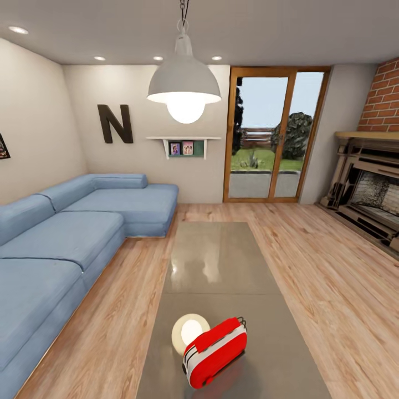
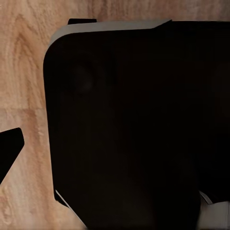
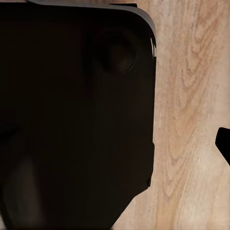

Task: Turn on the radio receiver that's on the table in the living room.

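Observation:
The red radio receiver [image 1: 215,352], with a white-silver band and a thin dark handle, lies tilted on the near end of the long glossy grey-taupe table [image 1: 221,260] in the head view. It sits just right of a round white lamp reflection [image 1: 185,330]. In the left wrist view one dark fingertip [image 2: 9,148] shows over wood floor beside a large black rounded robot body [image 2: 134,124]. The right wrist view has a dark fingertip [image 3: 224,143] at its edge, next to the same kind of black body [image 3: 72,110]. Neither gripper's jaws can be read.
A long blue L-shaped sofa [image 1: 66,238] runs along the table's left side. A white pendant lamp [image 1: 184,83] hangs above the table. A brick fireplace [image 1: 371,188] stands at the right, and glass doors [image 1: 274,136] at the back. Light wood floor [image 1: 327,277] flanks the table.

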